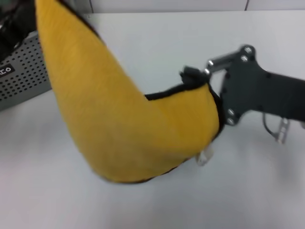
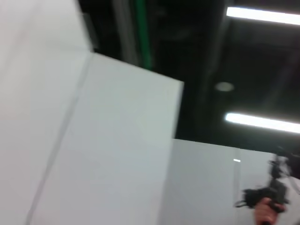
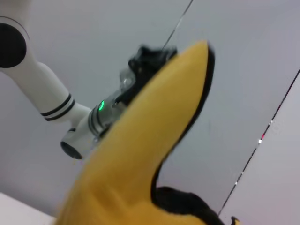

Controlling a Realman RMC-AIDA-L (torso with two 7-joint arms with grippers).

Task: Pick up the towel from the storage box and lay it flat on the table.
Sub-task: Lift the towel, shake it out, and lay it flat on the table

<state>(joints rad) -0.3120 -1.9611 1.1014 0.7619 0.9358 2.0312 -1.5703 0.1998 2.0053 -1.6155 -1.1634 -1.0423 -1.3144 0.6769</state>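
The mustard-yellow towel (image 1: 119, 119) with its black edge hangs stretched in a sagging curve between my two grippers above the white table (image 1: 152, 38). Its lowest fold is at or just above the tabletop. My right gripper (image 1: 196, 78) is shut on the towel's right corner near mid-table. My left gripper (image 3: 146, 60) is shut on the other corner, high at the far left over the storage box (image 1: 24, 78); the right wrist view shows it at the towel's (image 3: 140, 154) raised tip. The perforated grey-green box with its black label stands at the back left.
The table's back edge meets a pale wall panel (image 1: 167, 5). The left wrist view shows only white partition walls (image 2: 93, 140), a dark ceiling with strip lights (image 2: 262, 15), and a distant hand holding a dark device (image 2: 267, 201).
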